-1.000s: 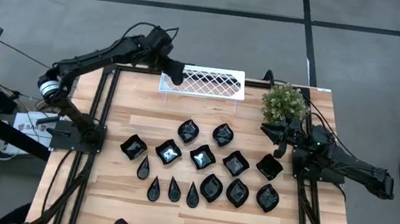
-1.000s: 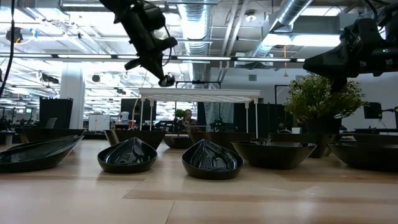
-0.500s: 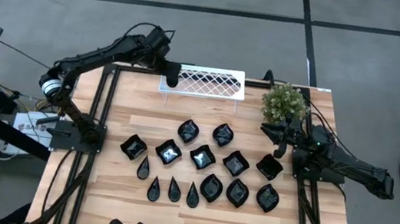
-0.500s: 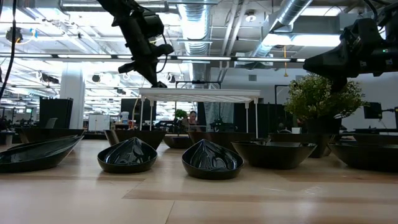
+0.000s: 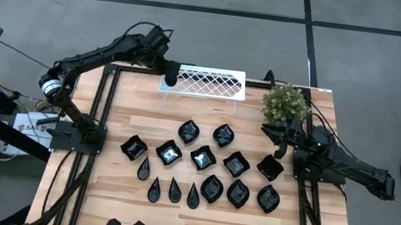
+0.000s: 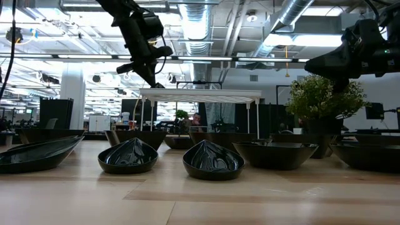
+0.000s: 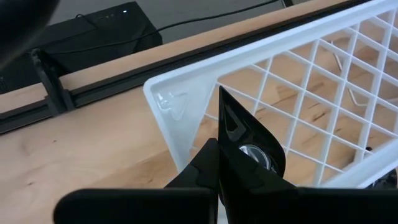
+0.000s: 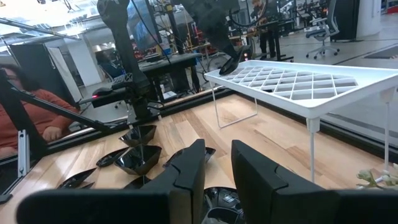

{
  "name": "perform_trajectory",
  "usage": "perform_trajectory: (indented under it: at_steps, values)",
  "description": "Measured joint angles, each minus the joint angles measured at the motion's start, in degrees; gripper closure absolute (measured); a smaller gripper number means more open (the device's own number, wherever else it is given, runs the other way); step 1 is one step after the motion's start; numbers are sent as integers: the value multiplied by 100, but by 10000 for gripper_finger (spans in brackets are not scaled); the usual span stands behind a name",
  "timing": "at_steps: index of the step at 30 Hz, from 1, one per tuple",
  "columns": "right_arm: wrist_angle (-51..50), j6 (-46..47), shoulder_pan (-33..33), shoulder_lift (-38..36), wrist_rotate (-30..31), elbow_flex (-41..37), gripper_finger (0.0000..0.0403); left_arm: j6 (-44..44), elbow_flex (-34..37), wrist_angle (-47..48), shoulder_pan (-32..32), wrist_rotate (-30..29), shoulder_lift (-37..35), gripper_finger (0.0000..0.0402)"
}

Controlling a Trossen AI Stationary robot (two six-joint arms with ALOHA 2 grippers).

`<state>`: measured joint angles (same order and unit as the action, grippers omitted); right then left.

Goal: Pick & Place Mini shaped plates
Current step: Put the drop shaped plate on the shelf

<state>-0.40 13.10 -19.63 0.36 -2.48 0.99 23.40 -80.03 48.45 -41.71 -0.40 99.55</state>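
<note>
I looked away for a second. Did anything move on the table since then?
The left gripper, shut on a small black plate, slid toward the left end of the white tray. The right gripper and the plates on the table stayed put.

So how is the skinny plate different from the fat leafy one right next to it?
The skinny plate is a narrow teardrop with one sharp tip, while the leafy plate is much wider and rounder. The skinny plate is also smaller overall than the leafy plate. Both are shiny black and lie flat on the wooden table.
</note>
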Motion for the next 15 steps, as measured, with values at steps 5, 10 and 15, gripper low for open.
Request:
perform_trajectory:
  at_steps: [5, 10, 15]
  values:
    - [-2, 0, -1, 0, 0, 0, 329, -33, 0, 1, 19, 2, -2, 398]
    - [-4, 0, 1, 0, 0, 0, 329, -37, 2, 11, 17, 2, -4, 398]
    - [-4, 0, 0, 0, 2, 0, 329, -8, 2, 28, -10, 347, -4, 398]
